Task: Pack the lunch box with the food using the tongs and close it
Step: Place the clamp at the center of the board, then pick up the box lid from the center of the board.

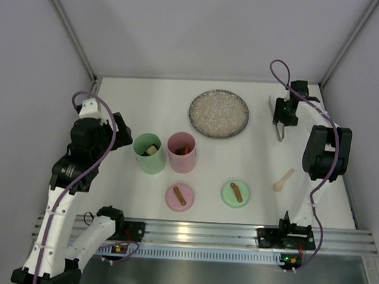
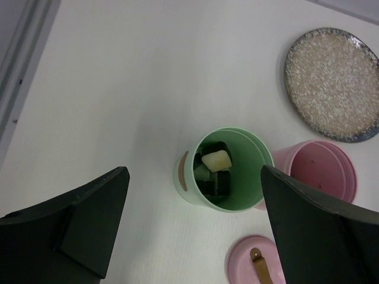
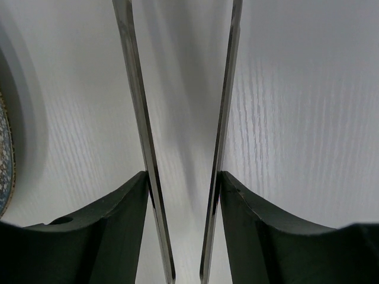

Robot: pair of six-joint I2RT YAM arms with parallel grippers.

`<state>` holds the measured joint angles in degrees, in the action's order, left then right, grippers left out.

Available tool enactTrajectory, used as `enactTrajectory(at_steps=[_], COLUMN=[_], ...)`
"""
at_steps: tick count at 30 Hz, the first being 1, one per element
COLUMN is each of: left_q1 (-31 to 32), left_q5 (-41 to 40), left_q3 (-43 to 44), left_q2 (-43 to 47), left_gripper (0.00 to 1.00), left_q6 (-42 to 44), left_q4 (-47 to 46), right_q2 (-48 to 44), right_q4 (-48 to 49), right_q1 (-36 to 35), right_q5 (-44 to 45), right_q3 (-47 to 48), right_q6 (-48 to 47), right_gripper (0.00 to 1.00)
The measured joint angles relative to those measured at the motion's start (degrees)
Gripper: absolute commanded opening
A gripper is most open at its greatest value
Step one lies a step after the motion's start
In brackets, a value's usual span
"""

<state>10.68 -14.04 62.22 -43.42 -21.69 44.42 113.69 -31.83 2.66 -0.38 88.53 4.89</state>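
Note:
The lunch box stands as two round tubs, a green one (image 1: 150,155) (image 2: 249,195) and a pink one (image 1: 182,154) (image 2: 323,171), both uncovered. White and black food pieces (image 2: 216,161) (image 1: 151,149) lie inside the green tub, and a reddish-brown piece (image 1: 183,150) shows in the pink one. My left gripper (image 1: 123,135) (image 2: 194,171) hangs open just left of the green tub, holding nothing. At the back right my right gripper (image 1: 283,115) (image 3: 182,174) holds the silver tongs (image 1: 280,131) (image 3: 139,118), whose two arms stand apart, tips pointing down at the table.
A speckled grey plate (image 1: 219,113) (image 2: 331,83) lies at the back centre. In front of the tubs lie a pink lid (image 1: 179,197) (image 2: 251,266) and a green lid (image 1: 235,194), each with a brown strap. A small wooden spoon (image 1: 283,180) rests near the right arm.

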Motion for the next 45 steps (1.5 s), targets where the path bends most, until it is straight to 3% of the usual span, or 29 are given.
enactTrajectory(at_steps=[11, 15, 16, 26, 29, 33, 37, 41, 45], left_q1=[1.33, 2.56, 2.82, 7.21, 15.52, 35.28, 50.31, 58.69, 62.23], left_q5=[18.49, 20.22, 20.33, 21.99, 14.91, 1.16, -12.13, -20.68, -25.09], left_q3=[1.53, 1.53, 1.53, 1.53, 1.53, 1.53, 1.55, 1.55, 0.11], left_q2=[-6.36, -6.69, -6.6, -6.78, -8.0, -12.66, -19.1, -26.16, -29.09], left_gripper=[0.99, 0.99, 0.99, 0.96, 0.95, 0.95, 0.97, 0.93, 0.85], left_q6=[2.45, 3.02, 3.08, 2.21, -1.33, -9.68, -20.39, -30.84, -40.02], left_q4=[2.45, 4.31, 4.52, 5.95, 6.45, 7.15, 8.59, 10.64, 11.34], right_q2=[2.34, 2.34, 2.34, 0.17, -6.73, -20.22, -32.61, -41.16, -47.6], right_q4=[-4.09, -4.85, -4.87, -4.66, -3.89, -2.69, -0.17, 0.72, 1.05], right_q1=[0.15, 0.15, 0.15, 0.96, 1.07, 1.09, 0.0, -2.01, -4.55], right_q5=[-2.73, -3.1, -3.34, -5.62, -4.48, -3.32, -1.66, -1.16, -2.73], right_q3=[0.02, 0.02, 0.02, -0.09, -3.15, -7.65, -12.22, -17.03, -20.41], right_q6=[-3.39, -4.59, -4.76, -2.21, 0.15, 2.89, 5.4, 8.0, 10.38], right_gripper=[0.58, 0.85, 0.87, 0.85, 0.86, 0.86, 0.86, 0.85, 0.85])
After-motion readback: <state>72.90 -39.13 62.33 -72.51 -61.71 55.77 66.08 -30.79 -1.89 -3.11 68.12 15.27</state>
